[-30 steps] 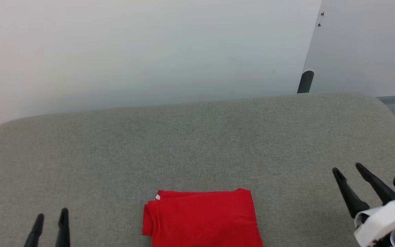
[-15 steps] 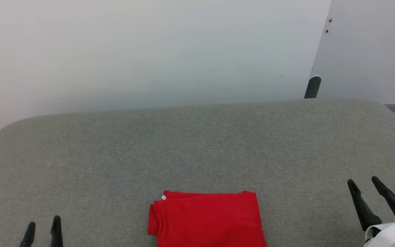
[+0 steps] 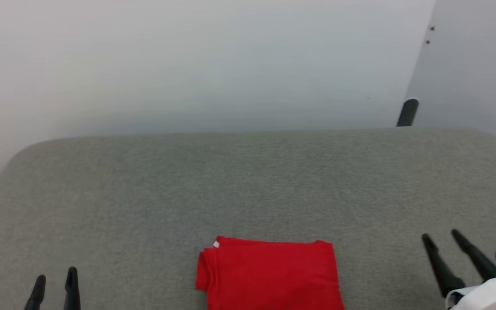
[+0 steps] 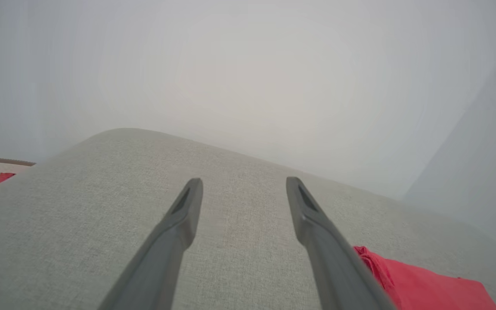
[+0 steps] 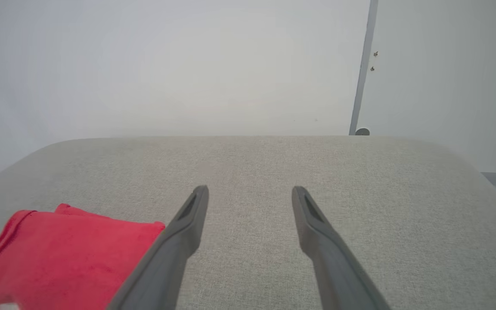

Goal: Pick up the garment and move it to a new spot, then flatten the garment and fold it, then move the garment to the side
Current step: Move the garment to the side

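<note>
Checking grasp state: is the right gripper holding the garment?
No, the right gripper has its fingers spread over the grey cushion, and the folded garment lies beside them.

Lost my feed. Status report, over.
Left end effector open, right end effector open, both empty. Garment folded on grey cushion between them. Nothing blocking.

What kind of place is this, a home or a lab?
Probably a bare indoor test room rather than a home: a padded grey fabric surface stands against plain white wall panels, with a folded red T-shirt lying on it.
</note>
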`<state>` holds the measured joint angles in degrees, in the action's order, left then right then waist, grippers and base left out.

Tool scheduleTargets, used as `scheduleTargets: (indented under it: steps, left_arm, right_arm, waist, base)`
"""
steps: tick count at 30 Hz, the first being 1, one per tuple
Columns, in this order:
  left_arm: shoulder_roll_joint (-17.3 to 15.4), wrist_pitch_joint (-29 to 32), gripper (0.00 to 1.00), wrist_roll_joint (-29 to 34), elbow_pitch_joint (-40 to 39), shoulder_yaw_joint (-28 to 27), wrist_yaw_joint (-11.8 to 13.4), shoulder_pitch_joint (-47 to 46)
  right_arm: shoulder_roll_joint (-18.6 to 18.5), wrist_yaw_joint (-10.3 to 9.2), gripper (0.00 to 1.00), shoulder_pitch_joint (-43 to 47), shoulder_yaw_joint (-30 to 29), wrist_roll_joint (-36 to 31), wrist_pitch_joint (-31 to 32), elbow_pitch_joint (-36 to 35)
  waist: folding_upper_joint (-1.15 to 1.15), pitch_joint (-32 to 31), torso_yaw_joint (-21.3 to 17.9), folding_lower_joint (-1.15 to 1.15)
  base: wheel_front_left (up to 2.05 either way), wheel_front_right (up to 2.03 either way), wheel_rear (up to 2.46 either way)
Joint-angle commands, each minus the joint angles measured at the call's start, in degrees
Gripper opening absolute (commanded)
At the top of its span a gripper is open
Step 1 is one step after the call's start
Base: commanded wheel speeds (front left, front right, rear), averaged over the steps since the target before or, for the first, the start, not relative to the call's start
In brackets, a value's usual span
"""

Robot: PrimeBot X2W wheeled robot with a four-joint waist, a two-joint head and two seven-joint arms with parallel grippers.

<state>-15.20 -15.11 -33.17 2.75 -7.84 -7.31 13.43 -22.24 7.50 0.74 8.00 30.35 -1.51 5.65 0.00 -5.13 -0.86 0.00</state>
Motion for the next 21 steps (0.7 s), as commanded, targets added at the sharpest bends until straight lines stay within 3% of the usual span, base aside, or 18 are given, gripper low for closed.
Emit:
scheduleTargets:
  steps: [1, 12, 21]
  left_arm:
    - [-0.23, 0.02, 1.00, 0.37, 0.18, -0.16, -0.20, -0.36]
    - [-0.22, 0.04, 1.00, -0.41, 1.28, 1.67, -0.23, -0.75]
    - [0.25, 0.04, 1.00, -1.09, 1.95, 3.45, -0.23, -1.29]
  right_arm:
    - [0.32, -0.02, 1.00, -0.07, 0.89, 0.56, 0.52, 0.02]
    - [1.66, -0.02, 1.00, -2.19, 7.65, 4.40, 9.15, 2.56]
    - [1.93, -0.02, 1.00, -2.25, 6.74, 7.15, 21.39, 5.62]
  waist:
    - [0.00, 0.27, 1.56, 0.00]
    - [0.00, 1.39, 9.46, 0.00]
    - [0.00, 3.07, 14.03, 0.00]
  base:
    - [0.00, 0.00, 0.00]
    - [0.00, 0.00, 0.00]
    - [0.00, 0.00, 0.00]
